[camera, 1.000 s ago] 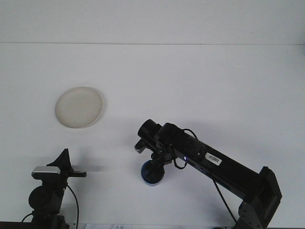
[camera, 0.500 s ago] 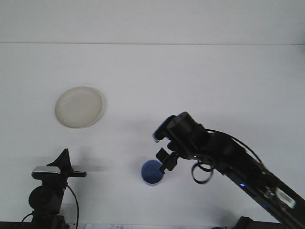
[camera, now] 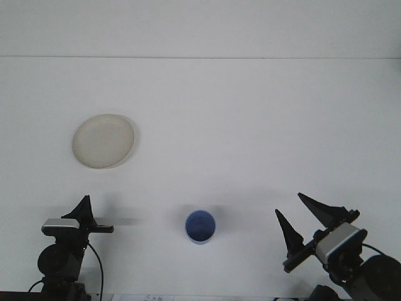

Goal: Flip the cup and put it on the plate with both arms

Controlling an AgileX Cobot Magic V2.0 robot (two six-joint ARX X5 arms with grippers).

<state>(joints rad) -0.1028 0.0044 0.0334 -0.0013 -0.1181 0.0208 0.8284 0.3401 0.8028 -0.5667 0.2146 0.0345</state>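
Right arm pulled back from blue cup [camera: 200, 226] to bottom right corner; right tool [camera: 308, 221] now spread wide, holding nothing. Cup stands alone, mouth up, near front centre of white counter [camera: 250, 125], free of both arms. Left tool [camera: 86, 212] parked at bottom left, side-on; cannot tell how far open, nothing seen in it. Cream plate [camera: 103, 140] lies well apart from cup, up and to left, bare. Judgement: flip looks done; carrying cup onto plate remains, likely left arm's job

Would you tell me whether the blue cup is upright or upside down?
Upright: the blue cup shows its open mouth and inside.
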